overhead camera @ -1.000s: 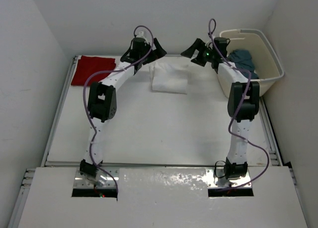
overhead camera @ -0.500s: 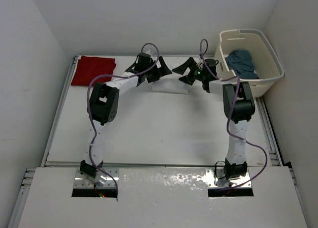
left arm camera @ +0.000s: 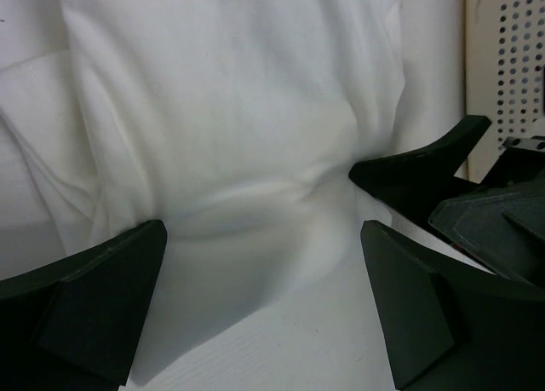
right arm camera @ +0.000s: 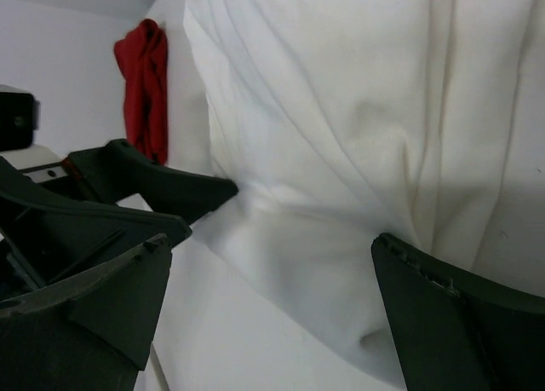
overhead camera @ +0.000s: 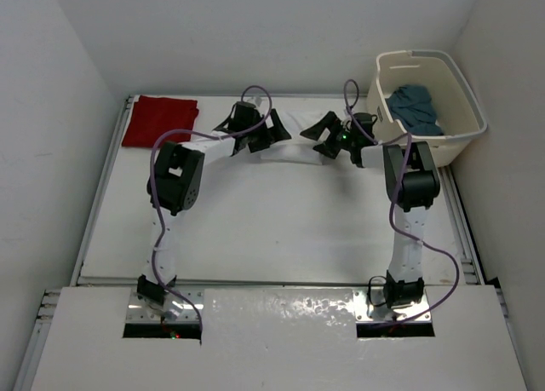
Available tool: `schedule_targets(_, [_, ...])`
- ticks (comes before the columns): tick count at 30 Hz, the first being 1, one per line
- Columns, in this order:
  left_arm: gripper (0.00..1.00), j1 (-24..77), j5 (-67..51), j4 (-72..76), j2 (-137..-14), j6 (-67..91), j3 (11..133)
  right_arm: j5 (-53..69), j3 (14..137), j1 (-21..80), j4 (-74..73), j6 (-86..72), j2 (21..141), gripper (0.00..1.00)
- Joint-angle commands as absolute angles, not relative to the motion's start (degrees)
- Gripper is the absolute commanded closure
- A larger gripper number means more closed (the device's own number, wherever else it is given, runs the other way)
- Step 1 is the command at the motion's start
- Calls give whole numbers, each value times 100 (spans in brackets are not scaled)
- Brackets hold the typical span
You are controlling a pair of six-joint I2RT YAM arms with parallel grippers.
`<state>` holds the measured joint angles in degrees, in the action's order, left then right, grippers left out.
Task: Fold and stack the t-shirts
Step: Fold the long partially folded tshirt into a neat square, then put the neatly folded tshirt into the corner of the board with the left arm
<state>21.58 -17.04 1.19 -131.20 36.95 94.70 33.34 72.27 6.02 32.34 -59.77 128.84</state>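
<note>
Hovers low over the white t-shirt (left arm camera: 221, 93), folded at the far middle of the desk (overhead camera: 272, 229). Faces left pincer (left arm camera: 262, 238) and right pincer (right arm camera: 272, 242) toward each other across the cloth, both released and spread wide, grasping nothing, fingertips down at its edges. Has the red t-shirt (overhead camera: 160, 120) folded at the far left corner and the teal-blue t-shirt (overhead camera: 415, 106) inside the cream basket (overhead camera: 464, 101).

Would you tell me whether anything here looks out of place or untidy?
The white shirt, far centre, lies creased and bunched, not neatly folded. The teal shirt sits crumpled in the basket, apart from the red shirt.
</note>
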Motion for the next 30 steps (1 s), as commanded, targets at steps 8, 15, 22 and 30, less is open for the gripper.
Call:
schedule_targets(8, [0,2101,-976,-870,-11944,2778,9861,3093,8147,518,773,-4078,11689,1])
schedule_targets(15, [0,1934,-896,-1933,-12858,2532,11161,3401,9297,650,1108,-4578,12750,1])
schedule_targets(22, [0,1811,-1081,-2091,-13402,2391,11531,3358,10230,633,931,-4895,13893,1])
schedule_targets(30, [0,1696,-1440,-2197,-13719,2014,11654,2997,10783,598,344,-4623,14493,1])
